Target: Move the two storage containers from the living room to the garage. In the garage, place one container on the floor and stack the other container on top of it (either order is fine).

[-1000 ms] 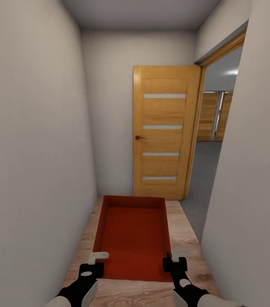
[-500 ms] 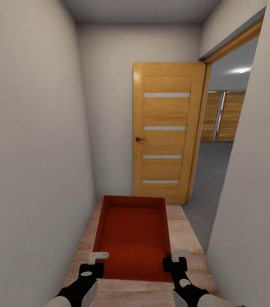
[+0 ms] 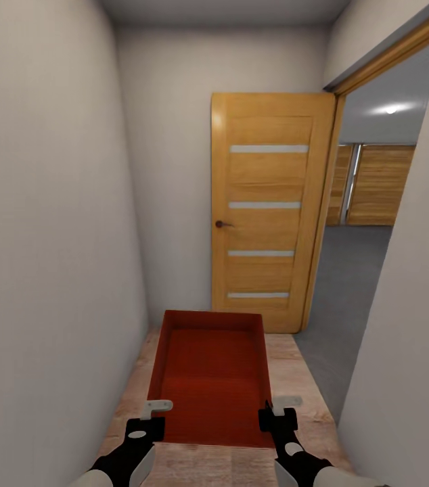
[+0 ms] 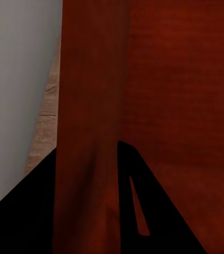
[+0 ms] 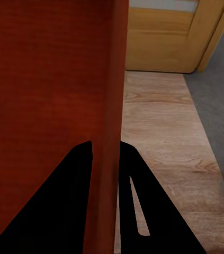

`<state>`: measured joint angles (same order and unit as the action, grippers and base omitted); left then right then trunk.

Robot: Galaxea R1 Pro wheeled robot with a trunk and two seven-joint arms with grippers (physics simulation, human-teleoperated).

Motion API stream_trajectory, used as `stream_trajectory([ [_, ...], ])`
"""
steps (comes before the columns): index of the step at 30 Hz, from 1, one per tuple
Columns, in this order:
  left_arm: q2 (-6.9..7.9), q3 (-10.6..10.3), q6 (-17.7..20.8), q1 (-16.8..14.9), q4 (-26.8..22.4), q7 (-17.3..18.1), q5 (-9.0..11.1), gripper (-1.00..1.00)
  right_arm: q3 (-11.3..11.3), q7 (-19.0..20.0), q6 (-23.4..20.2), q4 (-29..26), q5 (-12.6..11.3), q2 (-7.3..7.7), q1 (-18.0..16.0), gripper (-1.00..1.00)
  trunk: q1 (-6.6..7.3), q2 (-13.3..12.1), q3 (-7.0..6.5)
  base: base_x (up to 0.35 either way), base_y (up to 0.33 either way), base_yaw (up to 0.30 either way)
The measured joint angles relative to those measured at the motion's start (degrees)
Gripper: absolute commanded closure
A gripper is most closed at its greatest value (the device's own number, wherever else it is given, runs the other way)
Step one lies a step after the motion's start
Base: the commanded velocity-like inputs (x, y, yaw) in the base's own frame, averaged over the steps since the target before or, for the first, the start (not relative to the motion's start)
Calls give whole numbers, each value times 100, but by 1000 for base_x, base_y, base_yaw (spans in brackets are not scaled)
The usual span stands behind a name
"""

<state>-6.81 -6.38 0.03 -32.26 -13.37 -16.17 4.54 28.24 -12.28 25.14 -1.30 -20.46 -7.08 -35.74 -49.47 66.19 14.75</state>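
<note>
Empty container carried down a narrow hallway.
The orange-red storage container (image 3: 211,379) held nothing; the left gripper (image 3: 155,414) clamped its left wall, the right gripper (image 3: 277,410) its right, above pale wood planks (image 3: 296,385), facing the striped wood door (image 3: 265,210).

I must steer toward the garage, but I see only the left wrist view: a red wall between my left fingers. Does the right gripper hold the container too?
Observer: Yes. The right gripper has one finger on each side of the storage container's right wall and is shut on it.
Operator: What is ahead of me?
Observer: A narrow corridor. At its end stands an open wooden door with pale stripes.
Operator: Where is the opening?
Observer: To the right of that door. A grey floor and wooden roll-up doors show through it.
</note>
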Motion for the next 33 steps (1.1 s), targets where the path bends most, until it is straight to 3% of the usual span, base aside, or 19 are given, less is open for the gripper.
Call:
stream_trajectory([
  [9, -1, 1, 0, -1, 7, 1, 1, 100, 0, -4, -4, 1, 3, -1, 1, 100, 0, 0, 0, 323, 0, -92],
  [22, -1, -1, 5, -1, 2, 0, 0, 100, 0, -1, -1, 1, -5, 0, 1, 100, 0, 0, 0, 323, 12, -240],
  [33, -1, 0, 8, -2, -1, -1, -1, 100, 5, -5, -8, -4, -6, 0, 2, 100, 0, 0, 0, 323, 132, -256],
])
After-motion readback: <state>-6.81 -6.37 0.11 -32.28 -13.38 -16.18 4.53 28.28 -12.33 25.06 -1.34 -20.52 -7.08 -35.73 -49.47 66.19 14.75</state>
